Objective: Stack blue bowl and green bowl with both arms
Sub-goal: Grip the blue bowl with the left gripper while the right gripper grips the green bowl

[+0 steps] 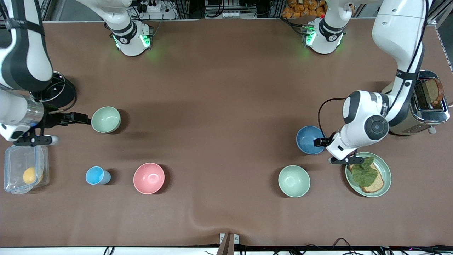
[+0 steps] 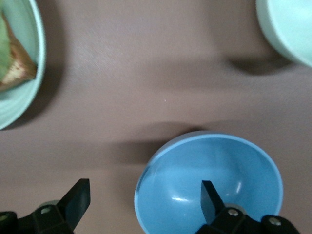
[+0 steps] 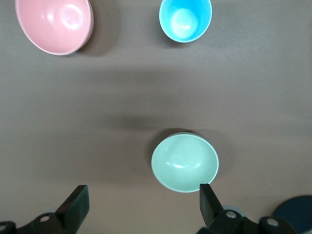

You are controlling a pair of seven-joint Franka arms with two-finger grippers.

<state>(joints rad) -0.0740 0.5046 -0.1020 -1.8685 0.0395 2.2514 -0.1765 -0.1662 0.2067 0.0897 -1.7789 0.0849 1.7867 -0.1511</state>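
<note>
Hovering with fingers spread, the left hand [image 1: 320, 142] straddles the rim of the blue bowl [image 1: 308, 139], which sits on the desk [image 1: 219, 92] beside the toast plate [image 1: 385, 170] at the left arm's end. The right hand [image 1: 82, 119], equally spread, is still high above the table, short of the green bowl [image 1: 105, 119] at the right arm's end, not yet around its rim. A shallow bite on either thin, sloped rim could let a bowl tip or slide out during lifting, and the left arm could nudge the plate.

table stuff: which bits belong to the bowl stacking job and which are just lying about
Job: blue bowl; green bowl by the right end effector; left end effector.

Lying about: second green bowl, pink bowl, light-blue cup, toast plate, toaster, lidded container.
</note>
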